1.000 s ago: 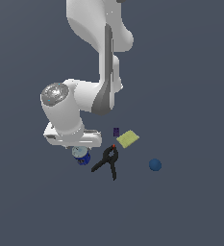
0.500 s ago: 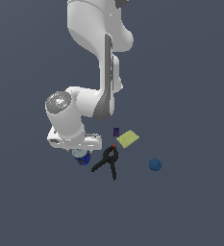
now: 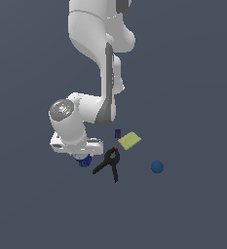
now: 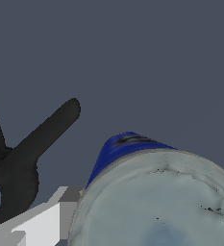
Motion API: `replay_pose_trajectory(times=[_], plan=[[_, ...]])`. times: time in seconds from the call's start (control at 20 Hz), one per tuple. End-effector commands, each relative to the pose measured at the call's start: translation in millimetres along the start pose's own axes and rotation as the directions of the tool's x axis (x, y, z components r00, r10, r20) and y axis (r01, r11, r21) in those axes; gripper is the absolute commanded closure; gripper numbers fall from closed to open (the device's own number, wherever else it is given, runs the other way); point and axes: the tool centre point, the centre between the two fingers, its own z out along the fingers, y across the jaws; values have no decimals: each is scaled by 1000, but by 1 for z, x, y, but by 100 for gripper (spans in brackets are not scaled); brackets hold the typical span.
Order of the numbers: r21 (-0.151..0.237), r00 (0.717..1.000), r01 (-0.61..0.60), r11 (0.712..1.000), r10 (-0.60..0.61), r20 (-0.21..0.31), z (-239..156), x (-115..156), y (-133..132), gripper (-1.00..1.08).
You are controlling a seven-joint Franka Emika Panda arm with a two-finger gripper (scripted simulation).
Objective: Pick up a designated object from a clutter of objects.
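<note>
The designated object, a blue can (image 4: 128, 146) with a silver-grey lid (image 4: 156, 206), fills much of the wrist view. In the exterior view only a little of the can (image 3: 85, 161) shows beneath the white hand. My gripper (image 3: 82, 156) is down over the can and open around it. One white finger (image 4: 43, 222) stands right beside the can's wall; the other is out of frame. The rest of the clutter of objects lies toward the exterior view's right.
A black clamp (image 3: 109, 163) lies just beside the can, and its handle (image 4: 41, 139) reaches close to my finger. Beyond it are a yellow flat pad (image 3: 129, 140), a small purple block (image 3: 118, 133) and a blue ball (image 3: 157, 167).
The hand has come down a little over the can. None of the objects has moved.
</note>
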Motion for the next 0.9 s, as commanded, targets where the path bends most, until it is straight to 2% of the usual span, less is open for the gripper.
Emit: replay_pose_trajectory(times=[0.0, 0.5, 0.85], plan=[[0, 1000, 1, 1000, -1, -1, 1, 1, 0, 108], [0, 1000, 0, 1000, 0, 0, -2, -1, -1, 108], [0, 1000, 0, 1000, 0, 0, -20, -8, -16, 108]])
